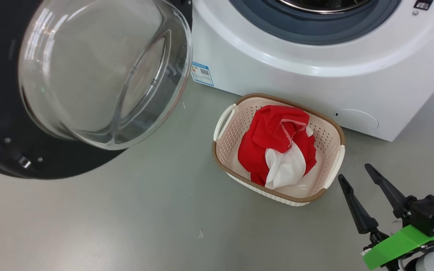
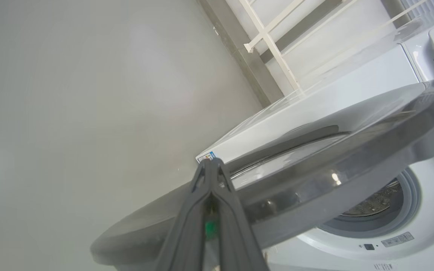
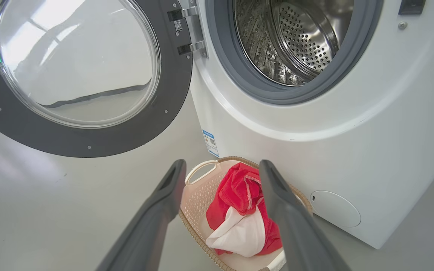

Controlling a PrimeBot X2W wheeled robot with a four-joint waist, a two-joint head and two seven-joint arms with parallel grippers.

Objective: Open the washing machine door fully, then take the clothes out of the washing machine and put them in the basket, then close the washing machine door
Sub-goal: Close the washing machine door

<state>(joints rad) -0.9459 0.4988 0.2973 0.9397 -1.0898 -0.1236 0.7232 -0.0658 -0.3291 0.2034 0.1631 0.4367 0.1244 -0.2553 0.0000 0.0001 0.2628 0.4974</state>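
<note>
- The head view is cutting off the upper part of the washing machine (image 1: 296, 75), leaving just a sliver of its drum; the right wrist view is showing the perforated steel drum (image 3: 296, 41) inside the grey rubber ring (image 3: 352, 56).
- The washing machine door (image 1: 89, 75) is standing wide open on its hinge (image 3: 187, 30), its left side running out of the head view.
- The clothes (image 1: 273, 139) are lying bunched in the basket (image 1: 326, 139), red fabric with a white panel. Whether this is one garment or several is hard to make out.
- In the right wrist view the right gripper's own fingers are covering parts of the basket's rim.
- The left gripper (image 2: 211, 163) is pointing at the edge of the door, seen blurred and edge-on, with its fingers pressed together. Whether the tips are touching the door I cannot tell.
- The right gripper (image 1: 354, 171) is hovering just beside the basket's near right corner, fingers spread apart and holding nothing, a green part (image 1: 398, 244) showing at its wrist.
- The basket is sitting on the grey floor (image 1: 126, 218) just in front of the machine, between the blue label (image 1: 202, 74) and a round cover (image 1: 356, 119) low on the front panel.
- The open door is hanging over the floor to the basket's left, well apart from it.
</note>
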